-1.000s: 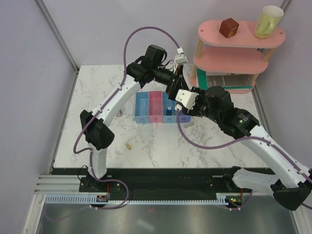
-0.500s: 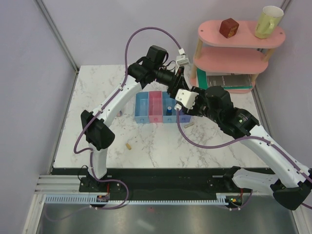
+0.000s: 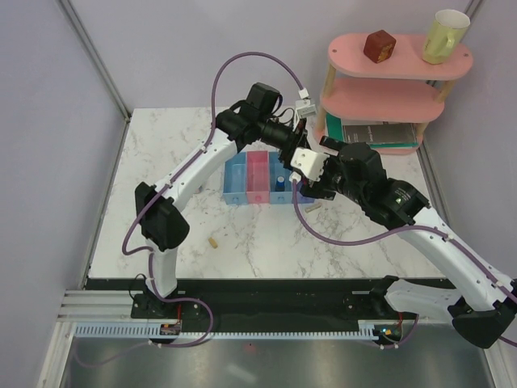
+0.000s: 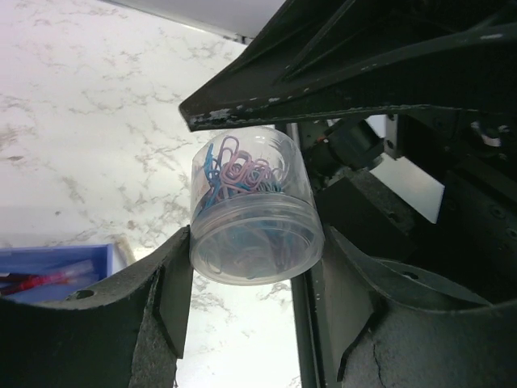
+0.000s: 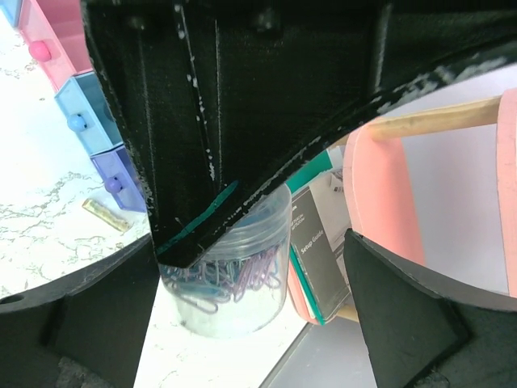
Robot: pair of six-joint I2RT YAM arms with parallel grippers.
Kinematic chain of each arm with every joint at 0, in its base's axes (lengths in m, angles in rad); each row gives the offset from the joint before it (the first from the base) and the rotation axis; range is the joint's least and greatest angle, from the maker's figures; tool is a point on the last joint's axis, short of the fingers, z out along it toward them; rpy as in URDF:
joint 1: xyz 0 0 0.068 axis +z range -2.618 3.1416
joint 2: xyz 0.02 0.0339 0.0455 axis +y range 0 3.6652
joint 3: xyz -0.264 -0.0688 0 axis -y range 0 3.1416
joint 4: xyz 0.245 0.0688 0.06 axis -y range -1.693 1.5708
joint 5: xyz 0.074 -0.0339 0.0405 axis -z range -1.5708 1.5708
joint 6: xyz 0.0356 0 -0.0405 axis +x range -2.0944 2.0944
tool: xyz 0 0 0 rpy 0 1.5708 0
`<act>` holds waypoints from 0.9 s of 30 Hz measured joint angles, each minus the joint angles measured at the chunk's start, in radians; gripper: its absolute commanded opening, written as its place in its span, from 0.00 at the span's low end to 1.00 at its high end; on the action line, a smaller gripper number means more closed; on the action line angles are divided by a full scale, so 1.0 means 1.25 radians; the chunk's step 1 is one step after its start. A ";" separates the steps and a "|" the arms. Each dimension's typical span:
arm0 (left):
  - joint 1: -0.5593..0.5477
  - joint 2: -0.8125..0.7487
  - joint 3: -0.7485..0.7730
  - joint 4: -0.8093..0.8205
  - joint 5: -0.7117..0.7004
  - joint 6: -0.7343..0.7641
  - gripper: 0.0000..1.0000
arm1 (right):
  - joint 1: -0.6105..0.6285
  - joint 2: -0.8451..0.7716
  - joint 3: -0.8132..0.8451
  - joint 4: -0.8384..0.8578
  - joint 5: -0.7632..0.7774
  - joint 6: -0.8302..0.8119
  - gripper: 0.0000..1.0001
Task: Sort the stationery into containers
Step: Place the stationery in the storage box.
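**Fig. Clear tub (image 4: 254, 234) of coloured paper clips, between both arms at the right end of the bins (image 3: 258, 179).**

The left jaws are closed on the tub, with a finger (image 4: 174, 307) pressed against each side of its wall. The right jaws stand wide around the same tub (the right wrist view shows a gap on one side). The tub is over the marble bench (image 3: 161, 162), just past the purple-blue end bin and beside the pink tiered shelf (image 3: 388, 97). A red pen (image 4: 40, 279) lies in a blue bin. A tiny blue cylinder (image 3: 279, 184) stands in the third bin. One beige piece (image 3: 213, 241) and another (image 3: 313, 207) rest on the bench.
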 measured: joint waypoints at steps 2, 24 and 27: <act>0.000 -0.008 -0.012 0.001 -0.029 0.010 0.02 | 0.000 -0.004 -0.008 0.001 0.002 0.002 0.98; 0.085 0.067 -0.017 -0.040 -0.577 0.258 0.02 | -0.018 -0.115 -0.102 0.047 0.158 -0.003 0.98; 0.081 0.082 -0.005 -0.045 -0.623 0.322 0.02 | -0.018 -0.120 -0.114 0.061 0.162 -0.003 0.98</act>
